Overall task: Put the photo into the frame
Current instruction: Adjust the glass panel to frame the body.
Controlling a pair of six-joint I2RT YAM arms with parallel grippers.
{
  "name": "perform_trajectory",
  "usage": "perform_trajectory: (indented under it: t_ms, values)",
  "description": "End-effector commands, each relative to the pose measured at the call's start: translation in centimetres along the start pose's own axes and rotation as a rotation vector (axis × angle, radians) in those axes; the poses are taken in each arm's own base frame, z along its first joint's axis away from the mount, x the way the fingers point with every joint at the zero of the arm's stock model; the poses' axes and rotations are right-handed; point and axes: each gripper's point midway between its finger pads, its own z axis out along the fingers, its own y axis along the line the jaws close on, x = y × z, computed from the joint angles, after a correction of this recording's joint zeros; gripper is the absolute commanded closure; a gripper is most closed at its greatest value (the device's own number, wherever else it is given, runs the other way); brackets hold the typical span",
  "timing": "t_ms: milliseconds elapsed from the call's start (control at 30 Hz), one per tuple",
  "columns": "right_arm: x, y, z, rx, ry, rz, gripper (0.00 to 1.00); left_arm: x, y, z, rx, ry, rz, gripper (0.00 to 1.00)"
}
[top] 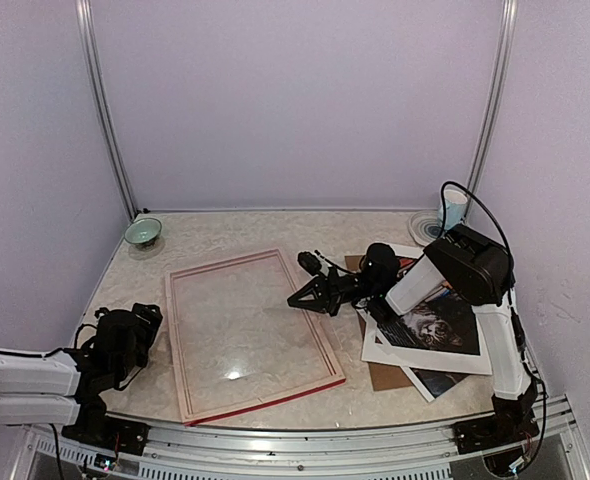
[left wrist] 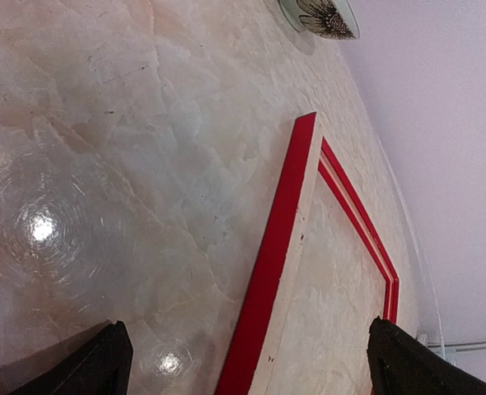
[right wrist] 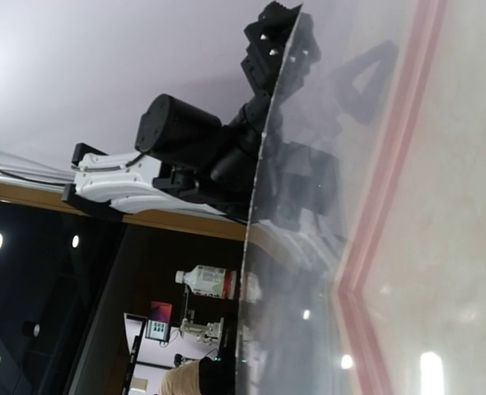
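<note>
The frame [top: 180, 340] lies flat at centre-left with its pale wood back up; its red outer edge [left wrist: 272, 255] shows in the left wrist view. A clear pane [top: 245, 320] rests over it. My right gripper [top: 293, 299] is shut on the pane's right edge. In the right wrist view the pane [right wrist: 325, 247] runs away edge-on and the fingertips are hidden. The photo [top: 440, 325], a grey cat on a dark ground, lies at the right under my right arm. My left gripper [top: 140, 325] [left wrist: 251, 366] stands open and empty just left of the frame.
A white card mat [top: 380, 352] lies around the photo, on a brown backing board [top: 387, 378]. A green bowl [top: 143, 232] [left wrist: 321, 16] sits at the back left. A cup [top: 454, 210] on a plate [top: 423, 228] is at the back right. Purple walls close in three sides.
</note>
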Motion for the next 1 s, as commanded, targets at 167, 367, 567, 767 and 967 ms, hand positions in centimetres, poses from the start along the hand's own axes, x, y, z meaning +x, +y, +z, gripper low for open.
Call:
perform_trajectory:
  t_ms: [167, 367, 567, 767, 967]
  values:
    - [-0.9, -1.0, 0.0, 0.022, 0.001, -0.038, 1.00, 0.3, 2.9, 0.1, -0.087, 0.011, 0.048, 0.01]
    - [-1.0, -3.5, -0.1, 0.066, 0.001, -0.013, 1.00, 0.4, 2.9, 0.1, -0.086, 0.011, 0.047, 0.01]
    - [-1.0, -4.2, -0.3, 0.073, -0.004, -0.001, 1.00, 0.4, 2.9, 0.1, -0.088, 0.015, 0.048, 0.01]
    - [-0.8, -4.2, -0.4, 0.107, 0.001, -0.013, 1.00, 0.3, 2.7, 0.1, -0.083, 0.009, 0.045, 0.01]
    - [-0.2, -4.9, -0.5, 0.142, 0.006, -0.008, 1.00, 0.4, 2.3, 0.2, -0.077, 0.014, 0.046, 0.01]
